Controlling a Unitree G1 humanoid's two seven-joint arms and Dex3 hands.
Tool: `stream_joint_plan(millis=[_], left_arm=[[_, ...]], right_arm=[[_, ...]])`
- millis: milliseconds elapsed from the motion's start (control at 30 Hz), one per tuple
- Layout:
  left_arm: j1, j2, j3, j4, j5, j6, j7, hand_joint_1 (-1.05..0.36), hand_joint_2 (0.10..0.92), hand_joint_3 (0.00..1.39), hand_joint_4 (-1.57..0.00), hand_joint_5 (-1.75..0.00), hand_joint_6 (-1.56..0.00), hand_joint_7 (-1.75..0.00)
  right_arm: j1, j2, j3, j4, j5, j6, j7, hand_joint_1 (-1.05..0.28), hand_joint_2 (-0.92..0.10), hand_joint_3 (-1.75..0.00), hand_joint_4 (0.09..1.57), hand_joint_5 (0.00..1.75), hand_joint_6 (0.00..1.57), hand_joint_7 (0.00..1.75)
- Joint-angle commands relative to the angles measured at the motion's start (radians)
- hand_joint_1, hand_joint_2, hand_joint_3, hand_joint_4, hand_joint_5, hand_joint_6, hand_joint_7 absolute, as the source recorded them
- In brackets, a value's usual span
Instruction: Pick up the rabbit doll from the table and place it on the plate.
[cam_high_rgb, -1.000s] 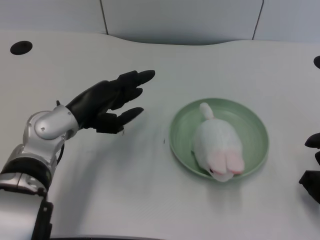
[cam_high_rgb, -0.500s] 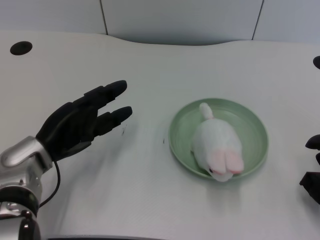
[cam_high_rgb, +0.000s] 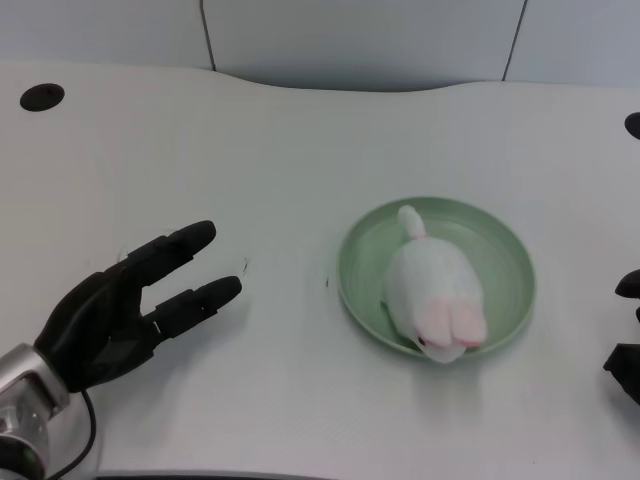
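Rabbit doll (cam_high_rgb: 435, 290): white plush, lying inside the green plate (cam_high_rgb: 505, 250). Its body runs roughly from 12 o'clock to 6 o'clock across the dish, with a small white nub at the 12 o'clock end and two pink patches at the 6 o'clock end, just over the near rim. It lies slightly toward the plate's 7 o'clock side, and bare green shows in a wide crescent from 1 to 4 o'clock. The doll rests on its own with nothing touching it. Judgement: the placing is done; the doll sits low enough in the shallow bowl that the rim should keep it from sliding out.

The plate stands flat on the white table (cam_high_rgb: 300, 140), right of centre in the head view. A tiny dark speck marks the tabletop just off the plate's 9 o'clock edge.

Left hand (cam_high_rgb: 125, 310): low at 8 o'clock of the frame, well apart from the plate, with clear tabletop between. It holds nothing. The fingers (cam_high_rgb: 185, 240) are stretched out and spread, pointing toward 2 o'clock, and the palm seems to face the table. It hovers above the surface. Judgement: an empty, open hand this far from the dish reads as clear of the work, leaving nothing to snag the plush.

Round dark holes sit in the table at the far 10 o'clock corner (cam_high_rgb: 42, 96) and at the right edge.
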Motion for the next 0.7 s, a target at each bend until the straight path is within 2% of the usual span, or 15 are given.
stream_joint_plan(millis=[33,233,300,367,500,633,700], left_arm=[[0.022,0.005,0.001,-0.014,-0.007,0.008,-0.01,-1.05,0.921,0.72,-0.23,-0.1,-0.09,-0.01],[0.034,-0.002,-0.005,-0.011,0.01,-0.03,0.042,-1.05,0.921,0.72,-0.28,-0.12,-0.11,-0.02],[0.022,-0.003,-0.012,-0.005,0.017,-0.032,0.056,-1.05,0.921,0.68,-0.3,-0.13,-0.15,-0.04],[0.012,-0.004,-0.018,-0.003,0.023,-0.039,0.059,-1.05,0.921,0.65,-0.32,-0.14,-0.19,-0.05],[0.006,0.0,-0.029,0.001,0.033,-0.047,0.058,-1.05,0.921,0.65,-0.35,-0.15,-0.22,-0.06],[0.002,0.013,-0.049,0.004,0.052,-0.041,0.036,-1.05,0.921,0.65,-0.36,-0.15,-0.23,-0.05],[0.004,0.018,-0.057,0.005,0.058,-0.039,0.023,-1.05,0.921,0.65,-0.38,-0.16,-0.25,-0.06]], right_arm=[[-0.002,-0.018,-0.007,0.003,0.006,0.008,0.001,-0.43,-0.92,-0.25,1.22,1.75,0.95,1.75],[-0.004,-0.013,-0.004,0.006,0.003,0.001,0.0,-0.44,-0.92,-0.24,1.22,1.75,0.94,1.75],[-0.003,-0.012,-0.004,0.005,0.004,0.011,-0.008,-0.44,-0.92,-0.23,1.23,1.75,0.94,1.75],[-0.006,-0.012,-0.004,0.007,0.003,0.013,-0.01,-0.44,-0.92,-0.23,1.23,1.75,0.94,1.75],[-0.005,-0.01,-0.003,0.004,0.001,0.003,-0.015,-0.44,-0.92,-0.23,1.25,1.75,0.97,1.75],[-0.003,-0.012,-0.006,0.009,0.005,0.003,-0.001,-0.44,-0.92,-0.23,1.26,1.75,0.95,1.75],[0.002,-0.012,-0.004,0.006,0.003,0.003,-0.007,-0.45,-0.92,-0.22,1.26,1.75,0.95,1.75]])
